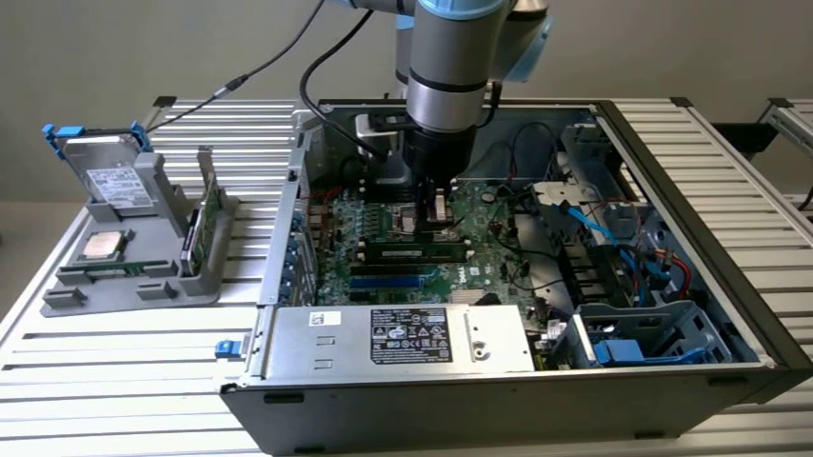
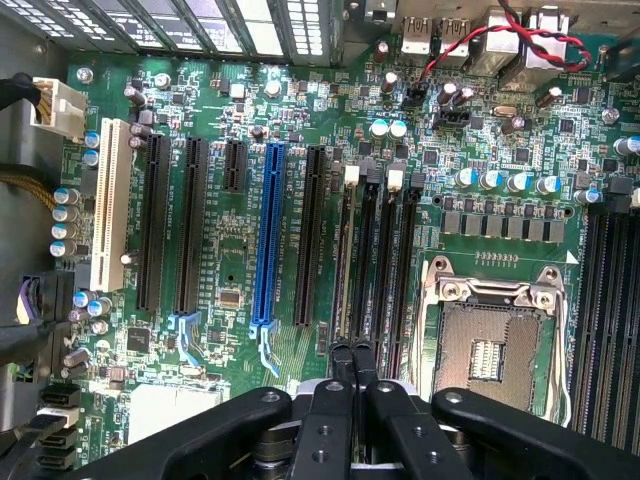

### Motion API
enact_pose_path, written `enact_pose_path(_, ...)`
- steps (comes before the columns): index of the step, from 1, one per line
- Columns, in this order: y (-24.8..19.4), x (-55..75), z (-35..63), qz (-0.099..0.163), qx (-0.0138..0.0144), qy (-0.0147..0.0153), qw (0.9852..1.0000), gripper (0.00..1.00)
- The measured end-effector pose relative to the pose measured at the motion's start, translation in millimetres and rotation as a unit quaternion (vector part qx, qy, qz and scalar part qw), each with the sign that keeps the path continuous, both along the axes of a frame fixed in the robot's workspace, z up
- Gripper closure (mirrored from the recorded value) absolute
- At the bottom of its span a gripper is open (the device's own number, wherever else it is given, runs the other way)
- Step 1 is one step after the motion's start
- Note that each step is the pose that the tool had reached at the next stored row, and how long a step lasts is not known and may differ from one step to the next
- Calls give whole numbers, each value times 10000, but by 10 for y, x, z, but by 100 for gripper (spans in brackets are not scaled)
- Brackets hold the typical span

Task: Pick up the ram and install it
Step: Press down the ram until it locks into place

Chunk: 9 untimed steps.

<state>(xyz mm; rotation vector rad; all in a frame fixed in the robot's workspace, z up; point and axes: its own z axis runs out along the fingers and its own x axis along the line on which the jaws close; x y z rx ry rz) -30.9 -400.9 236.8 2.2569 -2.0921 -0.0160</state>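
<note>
hand (image 2: 352, 362): fingertips pressed together, pinching nothing visible, low centre of wrist frame, hovering over the motherboard (image 2: 300, 300) slots

arm (image 1: 455, 57): upper centre of exterior frame, reaching down into the open PC case (image 1: 711, 314)

ram (image 1: 413, 253): dark stick lying across the board just below the hand, centre of exterior frame, looks seated in a slot, can't confirm

cpu socket (image 2: 490, 345): open, lower right of wrist frame

holder (image 1: 128, 257): grey, left of exterior frame on the counter (image 1: 114, 381)

handling, judged: ram light, stiff, thin, fragile; hold by the long edges, not chips or contacts
</note>
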Motion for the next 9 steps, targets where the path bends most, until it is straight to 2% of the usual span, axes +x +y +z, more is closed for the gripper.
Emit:
enact_pose_path(2,0,26,1,1,1,0,10000,90)
enact_pose_path(7,-1,189,0,11,15,0,10000,90)
enact_pose_path(9,-1,207,-1,12,15,0,10000,90)
